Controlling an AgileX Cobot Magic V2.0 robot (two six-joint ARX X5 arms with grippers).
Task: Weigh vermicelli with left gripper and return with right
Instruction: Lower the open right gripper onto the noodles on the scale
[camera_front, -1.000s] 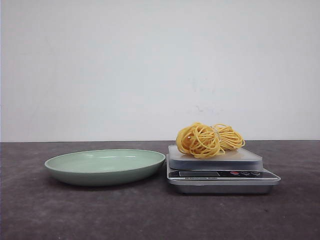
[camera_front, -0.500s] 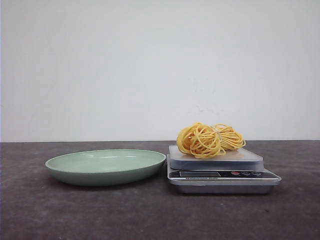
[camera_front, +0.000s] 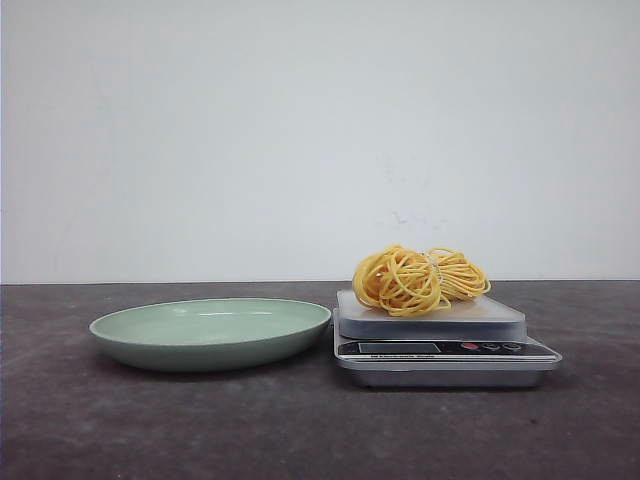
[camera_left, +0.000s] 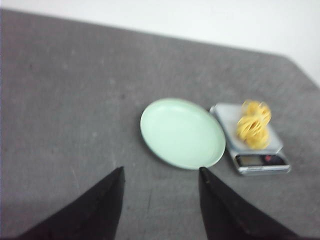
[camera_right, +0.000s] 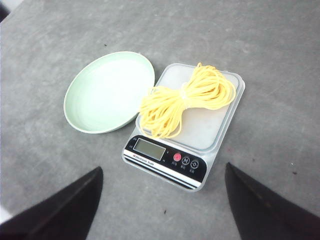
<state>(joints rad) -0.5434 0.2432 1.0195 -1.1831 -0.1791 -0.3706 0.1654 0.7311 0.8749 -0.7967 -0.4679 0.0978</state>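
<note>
While the vermicelli lies on the weighing platform of the scale, neither gripper touches it. The bundle is a loose coil of yellow strands, pinched at its middle by a thin whitish band; in the right wrist view one end of it overhangs the platform edge on the side facing the plate. The scale is a flat silver unit with a display window and a row of buttons along its front strip; the reading is not legible. The pale green plate sits just beside the scale, to its left in the front view, their rims close together or touching; which one cannot be told. Nothing lies in the plate. Both stand on a dark grey table in front of a plain white wall.

The left gripper hangs well back from the plate, its two dark fingers spread apart with bare table between them, holding nothing. The right gripper is held back short of the scale, fingers spread wide, also holding nothing. Neither arm appears in the front view.
</note>
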